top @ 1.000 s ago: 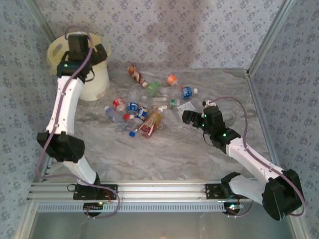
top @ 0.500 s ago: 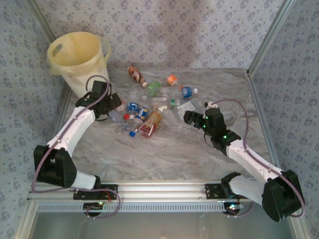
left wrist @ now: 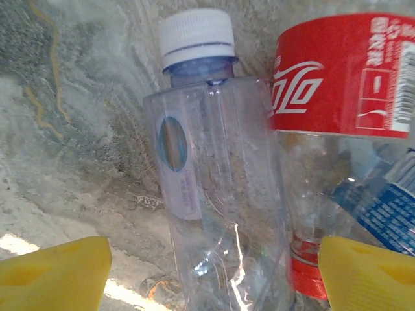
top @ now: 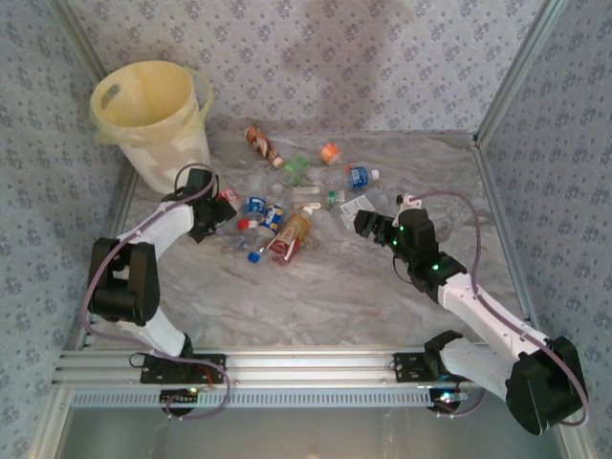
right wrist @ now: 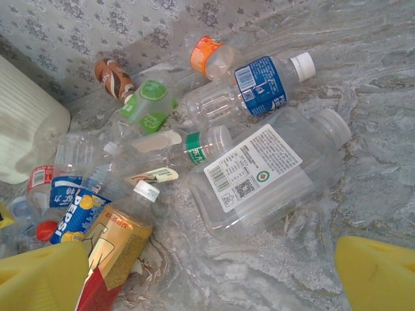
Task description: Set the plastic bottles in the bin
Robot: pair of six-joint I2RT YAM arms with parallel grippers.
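Bin (top: 163,148): far left, upright; plastic bottles (top: 290,236): strewn mid-table, awaiting pickup. Left gripper (left wrist: 213,265): jaws spread astride the white-capped bottle (left wrist: 214,168), so you likely pinch next, then lift; right gripper (top: 360,222): spread, empty, right of the pile.

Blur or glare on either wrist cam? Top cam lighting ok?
Left wrist: clear white-capped plastic bottle slightly soft, glints on its wall, bright patch on marbled table bottom left. Right wrist: large clear white-labelled bottle crisp, yellow end effector fingertips blurred. Top external: even light, faint shadows.
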